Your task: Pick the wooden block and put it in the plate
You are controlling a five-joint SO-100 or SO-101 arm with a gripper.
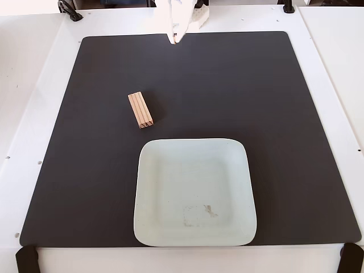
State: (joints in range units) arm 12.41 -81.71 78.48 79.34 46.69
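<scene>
While you look at the fixed view, you find the gripper [175, 38] at the top centre of the frame, its white fingers close together over the upper edge of the black mat [284, 114]; it grasps nothing, but whether it is fully closed you cannot tell. The wooden block [140, 110] lies on the mat, left of centre, apart from the plate [193, 153], which sits in the lower centre with a brownish smudge inside.
</scene>
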